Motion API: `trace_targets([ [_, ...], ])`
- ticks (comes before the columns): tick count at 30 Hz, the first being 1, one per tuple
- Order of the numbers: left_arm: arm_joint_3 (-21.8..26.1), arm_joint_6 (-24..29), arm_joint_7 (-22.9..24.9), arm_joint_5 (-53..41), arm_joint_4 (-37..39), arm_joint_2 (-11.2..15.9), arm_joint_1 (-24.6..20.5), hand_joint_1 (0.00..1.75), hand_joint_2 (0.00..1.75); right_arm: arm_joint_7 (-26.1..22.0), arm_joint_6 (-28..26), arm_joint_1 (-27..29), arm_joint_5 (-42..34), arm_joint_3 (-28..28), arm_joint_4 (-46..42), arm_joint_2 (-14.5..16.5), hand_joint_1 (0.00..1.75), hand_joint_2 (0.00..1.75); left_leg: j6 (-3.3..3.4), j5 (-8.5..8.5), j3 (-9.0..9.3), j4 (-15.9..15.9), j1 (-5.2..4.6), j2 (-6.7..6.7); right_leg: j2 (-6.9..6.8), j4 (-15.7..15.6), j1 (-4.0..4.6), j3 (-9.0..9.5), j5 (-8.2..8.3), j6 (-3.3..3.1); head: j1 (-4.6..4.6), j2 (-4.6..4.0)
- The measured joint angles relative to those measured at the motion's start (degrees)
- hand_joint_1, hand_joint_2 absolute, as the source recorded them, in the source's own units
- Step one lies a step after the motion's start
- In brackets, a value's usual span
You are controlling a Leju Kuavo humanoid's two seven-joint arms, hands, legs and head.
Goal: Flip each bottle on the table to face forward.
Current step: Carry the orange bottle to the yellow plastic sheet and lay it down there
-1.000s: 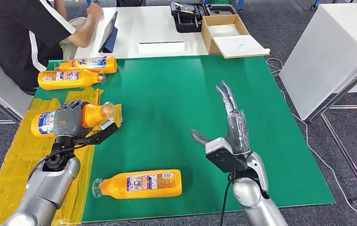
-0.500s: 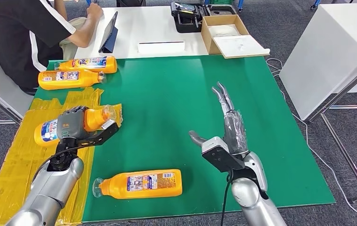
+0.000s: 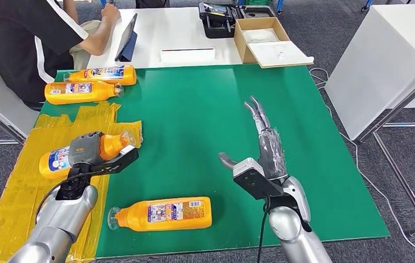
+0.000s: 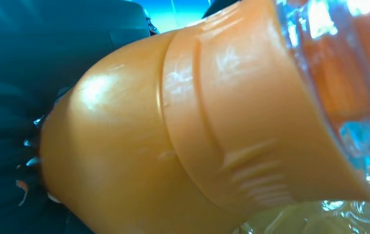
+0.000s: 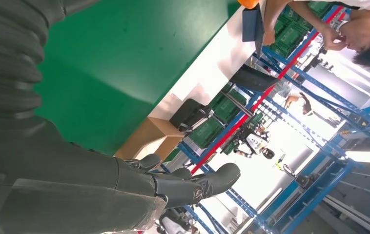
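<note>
My left hand (image 3: 85, 150) grips an orange bottle (image 3: 57, 159) lying on its side over the yellow tape at the table's left, clear cap toward the middle. The left wrist view shows that bottle's orange shoulder (image 4: 183, 126) close up. A second orange bottle (image 3: 164, 213) lies near the front edge on the green mat (image 3: 194, 109), cap to the left, label up. Two more orange bottles (image 3: 82, 91) (image 3: 102, 74) lie side by side at the far left corner. My right hand (image 3: 263, 150) hovers open over the mat's middle right, fingers stretched forward, holding nothing; its fingers (image 5: 193, 185) appear in the right wrist view.
A person in black (image 3: 24, 38) sits at the far left by a tablet (image 3: 126, 38). A cardboard box (image 3: 263, 38) and a black case (image 3: 216, 19) stand on the white table behind. A white table (image 3: 383, 60) stands to the right.
My left hand has lowered the gripped bottle toward me over the yellow tape. My right hand has drifted slightly left and nearer.
</note>
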Motion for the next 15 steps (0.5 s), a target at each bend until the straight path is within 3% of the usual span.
trace_targets([
  [12, 0.49, -4.49, 1.65, -1.52, 1.86, 0.08, -0.77, 1.75, 1.75, 0.27, 0.77, -0.21, -0.19, -0.05, 0.06, 0.18, 0.0, 1.75, 0.0, 0.0, -0.01, 0.0, 0.0, 0.0, 0.0, 0.0, 0.0, 0.01, 0.0, 0.0, 0.0, 0.0],
  [13, 0.48, -5.48, 2.04, -1.54, 1.99, 0.16, -0.83, 1.48, 1.75, 0.27, 0.96, -0.21, -0.24, -0.05, 0.12, 0.23, 0.0, 1.75, 0.0, 0.0, -0.01, 0.0, 0.0, 0.0, 0.0, 0.0, 0.0, 0.01, 0.0, 0.0, -0.01, 0.0],
  [15, 0.45, -7.29, 2.57, -1.56, 2.11, 0.44, -0.85, 0.61, 1.75, 0.25, 1.29, -0.2, -0.37, -0.05, 0.34, 0.39, 0.0, 1.75, 0.0, 0.0, -0.01, 0.0, 0.0, 0.0, 0.01, 0.0, 0.0, 0.01, 0.0, 0.0, -0.01, 0.0],
])
